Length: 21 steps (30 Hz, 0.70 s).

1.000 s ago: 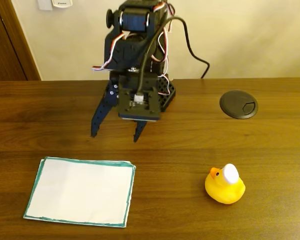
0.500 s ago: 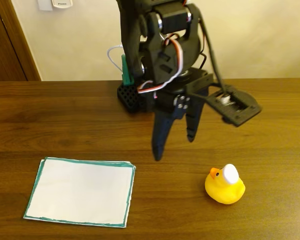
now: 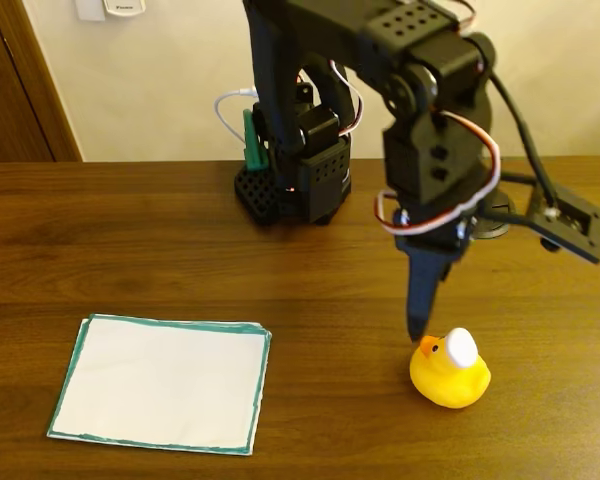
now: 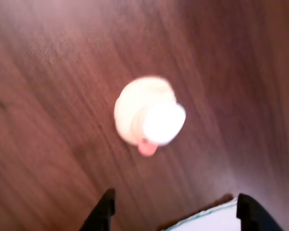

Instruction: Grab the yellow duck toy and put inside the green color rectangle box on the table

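Yellow duck toy [image 3: 450,372] seemingly just below spread pincer [image 4: 176,211]

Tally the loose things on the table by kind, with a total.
Ducks: 1, the duck, sitting under the gripper
Green-bordered sheets: 1, the sheet
Total: 2

upright yellow duck toy [image 3: 449,371] on the table [image 3: 130,240], well apart from empty green-bordered sheet [image 3: 162,383]

No text or label can be read.
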Tool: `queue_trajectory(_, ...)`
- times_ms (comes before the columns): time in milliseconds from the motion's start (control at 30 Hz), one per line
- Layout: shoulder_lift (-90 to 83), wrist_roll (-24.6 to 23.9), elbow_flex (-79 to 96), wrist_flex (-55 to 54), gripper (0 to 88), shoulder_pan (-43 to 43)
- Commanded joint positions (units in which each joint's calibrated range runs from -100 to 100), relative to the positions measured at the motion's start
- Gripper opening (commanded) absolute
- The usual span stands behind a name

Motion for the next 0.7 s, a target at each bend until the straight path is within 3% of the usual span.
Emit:
queue_trajectory(0,4.35,0.20,-3.94,-1.90,36.6,-0.16)
queue_trajectory(433,14.31,-2.64,3.43,-18.69,36.3,-2.69)
queue_trajectory(567,17.71,-3.13,3.98,-21.84,32.8,-3.39)
queue_trajectory(667,17.71,-3.22,4.62,-22.43,25.4,-3.21)
